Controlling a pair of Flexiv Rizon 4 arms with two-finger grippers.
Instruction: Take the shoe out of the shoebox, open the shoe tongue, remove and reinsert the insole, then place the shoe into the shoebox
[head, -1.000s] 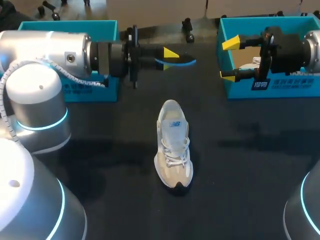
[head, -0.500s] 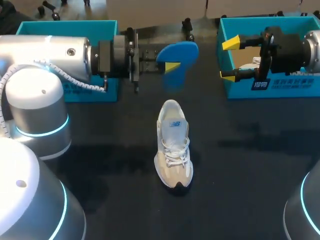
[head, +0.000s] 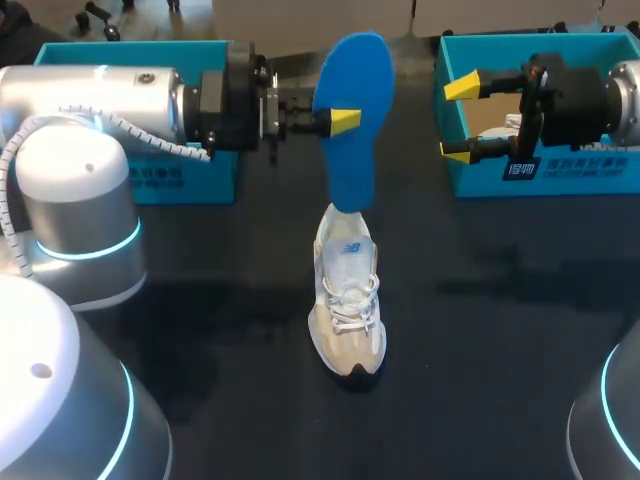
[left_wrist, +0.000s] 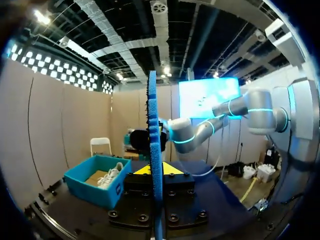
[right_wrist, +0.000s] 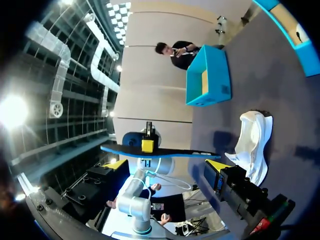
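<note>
Head camera high behind, looking down on table (head: 500, 330); wrist cameras level, seemingly facing inward; all share insole (head: 355, 70)

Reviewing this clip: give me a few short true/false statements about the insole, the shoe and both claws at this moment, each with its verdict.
1. The left claw is shut on the blue insole. True.
2. The insole lies flat inside the shoe. False: it is held upright above the shoe, its lower end near the heel opening.
3. The shoe sits inside a shoebox. False: it stands on the black table, out in the open.
4. The right claw is open and holds nothing. True.
</note>
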